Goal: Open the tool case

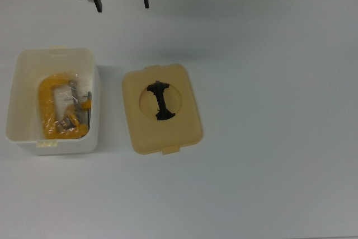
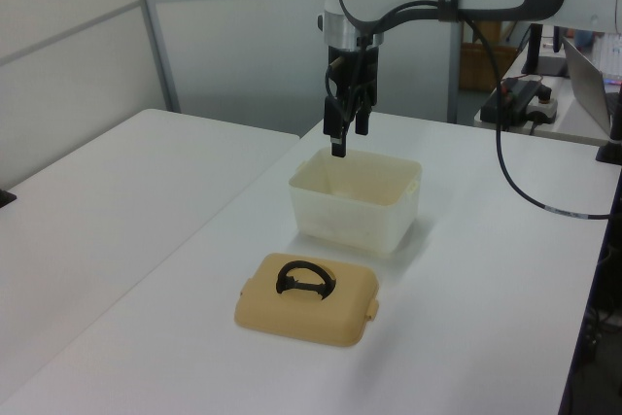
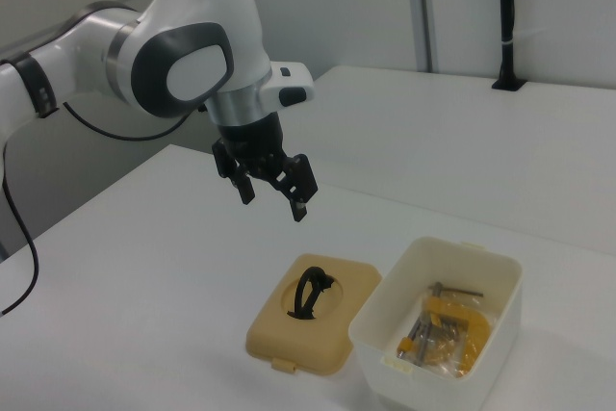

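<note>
The tool case stands apart in two pieces on the white table. Its white box (image 1: 14, 100) sits lidless at the top view's left, with a yellow clamp (image 1: 51, 110) and metal parts inside. The tan lid (image 1: 168, 130) lies flat to the box's right, its black handle (image 1: 159, 102) in the round recess. My gripper (image 1: 123, 7) hovers open and empty near the table's far edge, well above both pieces. The left view shows the gripper (image 2: 348, 141) above the box's (image 2: 350, 223) far rim. The right view shows the gripper (image 3: 272, 206) above the lid (image 3: 318, 339), beside the box (image 3: 385, 361).
A second white table (image 2: 107, 201) adjoins at the left view's left. Cables and a power strip (image 2: 525, 94) lie at the left view's far right. A black post (image 3: 507, 21) stands on the far table in the right view.
</note>
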